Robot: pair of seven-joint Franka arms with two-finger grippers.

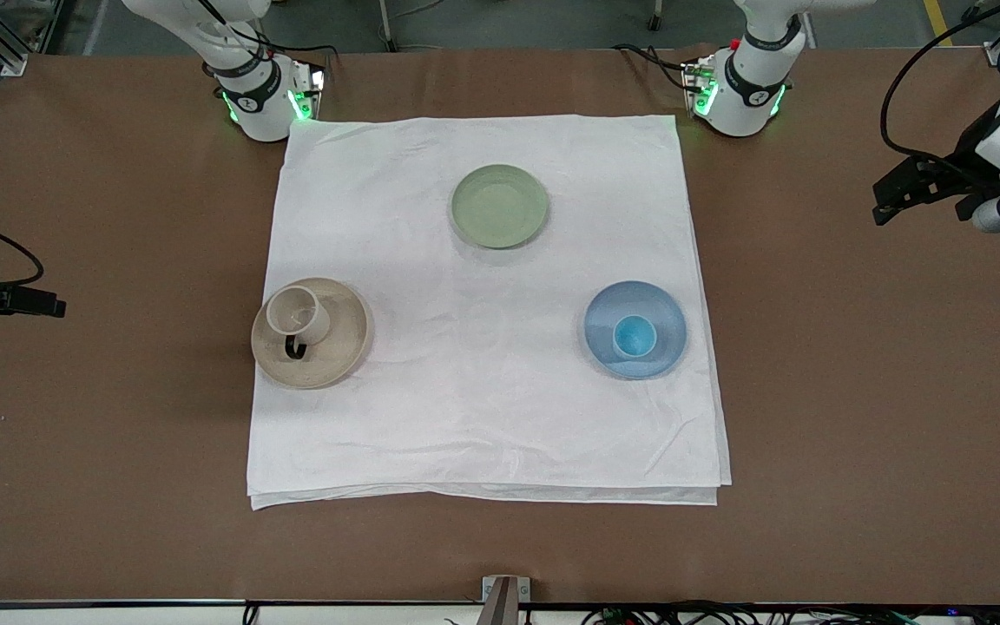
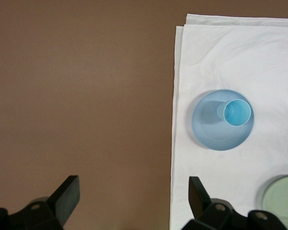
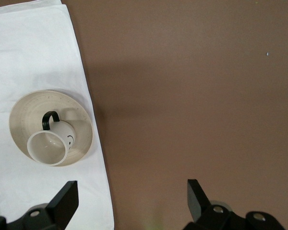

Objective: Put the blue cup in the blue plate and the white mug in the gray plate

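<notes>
Both cups sit in their plates, and both arms hang clear of the cloth with spread, empty fingers.

The blue cup stands upright in the blue plate, toward the left arm's end of the white cloth. The white mug stands in the gray plate toward the right arm's end, its dark handle turned to the front camera. The green plate lies bare, farther from that camera, between the two. The left gripper hangs wide open over the brown table beside the cloth's edge, holding nothing. The right gripper hangs likewise over bare table at its own end, fingers apart and empty.
</notes>
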